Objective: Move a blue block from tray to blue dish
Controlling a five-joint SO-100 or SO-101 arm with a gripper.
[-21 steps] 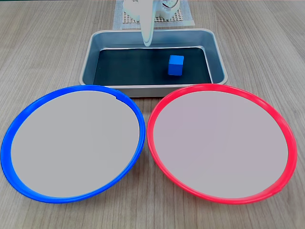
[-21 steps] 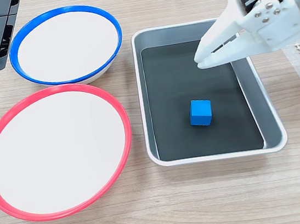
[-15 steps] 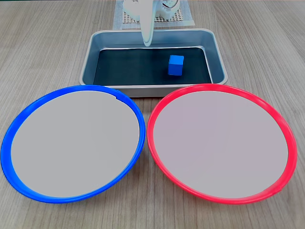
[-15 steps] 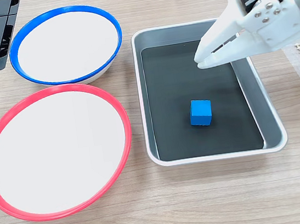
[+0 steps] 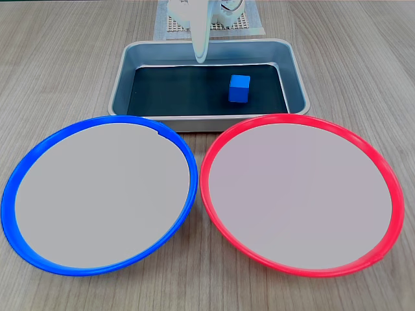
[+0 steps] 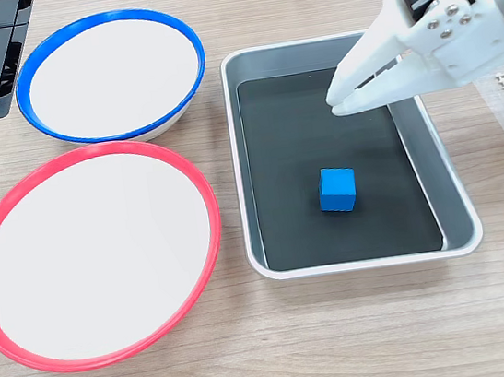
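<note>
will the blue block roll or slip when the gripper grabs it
The blue block probably won't roll: it is a cube sitting flat on the tray bottom. Its plain, smooth-looking faces might slip a little, but parallel sides suit the gripper. It looks stiff and, being so small, likely light.

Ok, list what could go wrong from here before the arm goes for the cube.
1. The jaws look closed; descending like that may knock the blue block away instead of straddling it.
2. The gripper hangs near the tray wall and could clip it.
3. The red dish sits beside the blue dish, so a wrong drop is possible.
</note>
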